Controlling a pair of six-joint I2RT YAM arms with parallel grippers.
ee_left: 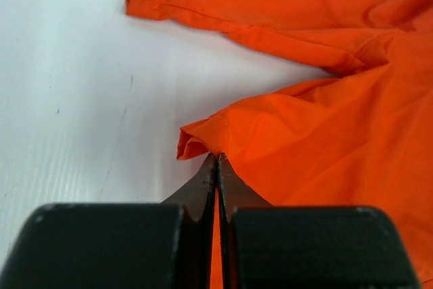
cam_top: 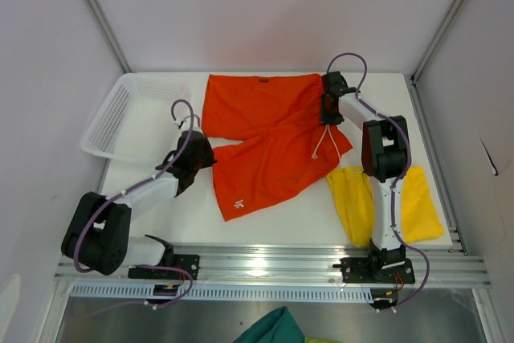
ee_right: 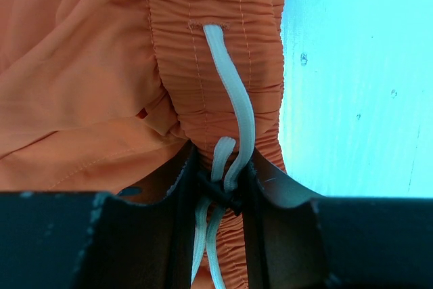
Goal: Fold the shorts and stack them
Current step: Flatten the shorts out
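Note:
The orange-red shorts (cam_top: pixel 265 142) lie spread flat in the middle of the table, waistband to the right. My left gripper (cam_top: pixel 207 158) is shut on a hem corner of the shorts' left leg (ee_left: pixel 270 133), and the fabric puckers at the fingertips (ee_left: pixel 217 160). At the far right, my right gripper (cam_top: pixel 329 114) is shut on the gathered waistband (ee_right: pixel 203 45). The white drawstring (ee_right: pixel 237 93) and its dark knot run between its fingers (ee_right: pixel 218 167). The yellow shorts (cam_top: pixel 422 202) lie crumpled at the right, partly hidden behind the right arm.
A white mesh basket (cam_top: pixel 120 114) stands at the back left corner. A teal-green cloth (cam_top: pixel 269 328) lies below the metal rail (cam_top: pixel 265 263) at the near edge. Grey walls close in the table on three sides.

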